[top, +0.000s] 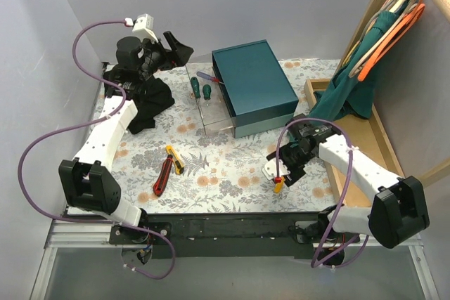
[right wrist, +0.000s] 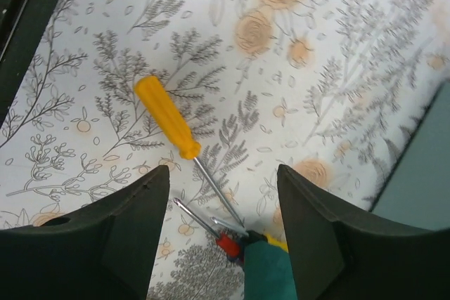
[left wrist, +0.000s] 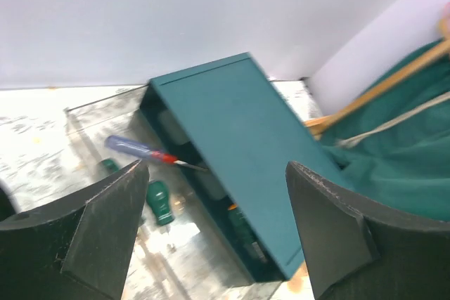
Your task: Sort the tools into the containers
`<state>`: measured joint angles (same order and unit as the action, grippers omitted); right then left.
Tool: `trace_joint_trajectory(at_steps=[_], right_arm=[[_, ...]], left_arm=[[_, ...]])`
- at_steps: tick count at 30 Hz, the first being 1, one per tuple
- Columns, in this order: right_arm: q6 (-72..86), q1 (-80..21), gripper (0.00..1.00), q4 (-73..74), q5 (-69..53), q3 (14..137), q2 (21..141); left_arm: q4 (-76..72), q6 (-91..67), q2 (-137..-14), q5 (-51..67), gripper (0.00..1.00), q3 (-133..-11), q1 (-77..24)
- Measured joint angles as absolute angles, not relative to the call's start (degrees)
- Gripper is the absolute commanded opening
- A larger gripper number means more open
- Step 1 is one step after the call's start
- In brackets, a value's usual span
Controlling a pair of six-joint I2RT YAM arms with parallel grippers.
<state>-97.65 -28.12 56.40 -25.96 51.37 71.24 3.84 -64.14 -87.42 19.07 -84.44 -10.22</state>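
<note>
Yellow screwdriver (right wrist: 165,119): lies flat on the flowered desk (top: 232,166) near the right front, well apart from the tray. Its fat plastic handle points away from the wrist and its thin steel shaft runs back toward it.
Handling: it is probably light and stiff. The smooth round handle may roll or slip, and the shaft is too thin for a sure hold. The handle's middle, pinched across its width, looks the best place to grip.
Right pincer (right wrist: 223,173): released and holding nothing. It hangs over the shaft with one finger on each side, not touching the screwdriver.
Small tools (right wrist: 235,247): a little heap showing red, green and yellow parts lies at the shaft's tip, right under the wrist. The frames do not show how many there are.
Yellow knife (top: 174,159) and red knife (top: 162,176): they lie just beside each other on the desk's front left, unsorted. Both are flat and hard, so a grip across the narrow body is likely to hold.
Tray (top: 214,119): clear plastic, standing against the left side of the teal box (top: 252,82). It holds two green screwdrivers (top: 195,86) and a blue screwdriver (top: 206,75) whose tip points at the box.
Left pincer (left wrist: 218,170): released and empty, raised at the desk's far left and looking toward the tray and box.
Surroundings: a black cloth (top: 149,100) lies under the left arm, and a teal cloth (top: 351,82) hangs at the right.
</note>
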Motion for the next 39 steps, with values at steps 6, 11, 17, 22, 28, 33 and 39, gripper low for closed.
trace_joint_trajectory(at_steps=[6, 11, 17, 22, 28, 33, 39], right_arm=[[-108.5, -28.3, 0.67, 57.1, -26.6, 48.1, 72.7], [-111.5, -29.0, 0.61, 56.9, -27.3, 46.4, 74.7], [-112.7, -30.0, 0.51, 54.5, -26.7, 45.3, 80.6], [-113.0, -31.0, 0.29, 50.3, -25.8, 43.9, 82.5], [-113.3, -31.6, 0.01, 47.5, -27.2, 44.4, 82.8], [-111.9, -32.4, 0.01, 51.9, -31.2, 59.6, 87.8], [-102.4, -31.8, 0.01, 62.1, -39.2, 93.1, 98.0]], left_arm=[[6.7, -59.6, -85.6, 14.7, 0.8, -81.1, -10.2], [8.6, -57.8, -85.8, 13.0, 0.8, -80.5, -10.2], [9.1, -56.9, -85.8, 12.5, 0.81, -80.5, -10.2], [9.1, -56.7, -86.2, 12.4, 0.81, -80.5, -10.2], [9.1, -56.8, -87.1, 12.4, 0.81, -80.4, -10.2], [9.1, -56.8, -87.4, 12.3, 0.81, -80.4, -10.2], [9.0, -56.3, -87.4, 11.3, 0.82, -80.1, -10.2]])
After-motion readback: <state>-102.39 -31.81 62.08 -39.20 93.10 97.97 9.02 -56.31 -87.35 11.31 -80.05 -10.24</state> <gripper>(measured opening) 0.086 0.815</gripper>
